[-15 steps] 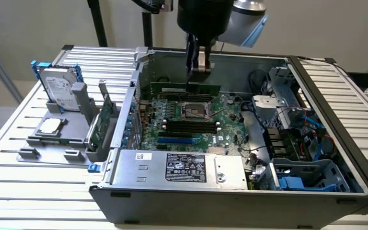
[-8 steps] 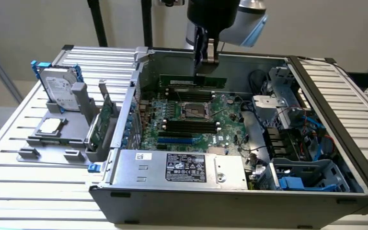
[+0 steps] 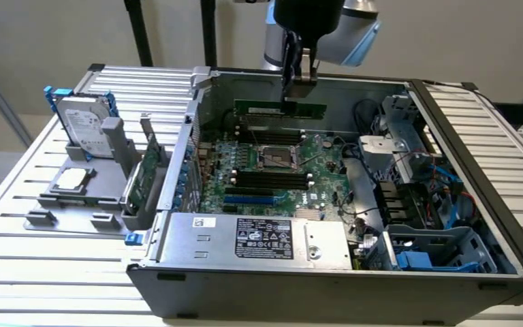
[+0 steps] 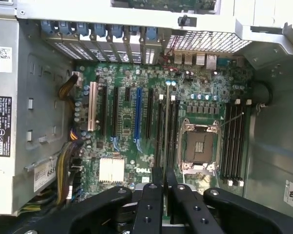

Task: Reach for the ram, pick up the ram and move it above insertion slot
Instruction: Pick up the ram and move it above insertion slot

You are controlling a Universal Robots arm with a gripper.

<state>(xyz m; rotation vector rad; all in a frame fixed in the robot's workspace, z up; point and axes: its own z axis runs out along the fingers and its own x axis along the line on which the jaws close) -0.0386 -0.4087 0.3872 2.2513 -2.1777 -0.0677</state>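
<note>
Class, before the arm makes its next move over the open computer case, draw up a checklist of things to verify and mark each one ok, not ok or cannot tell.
1. Gripper shut on the ram: ok.
2. Ram lifted above the motherboard, inside the case: ok.
3. Ram hangs level, lengthwise: ok.
4. Ram lined up over a memory slot: cannot tell.
5. Processor socket untouched: ok.

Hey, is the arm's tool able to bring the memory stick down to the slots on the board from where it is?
Probably yes: the tool holds the memory stick above the open case, and nothing appears between it and the slots beneath.
</note>
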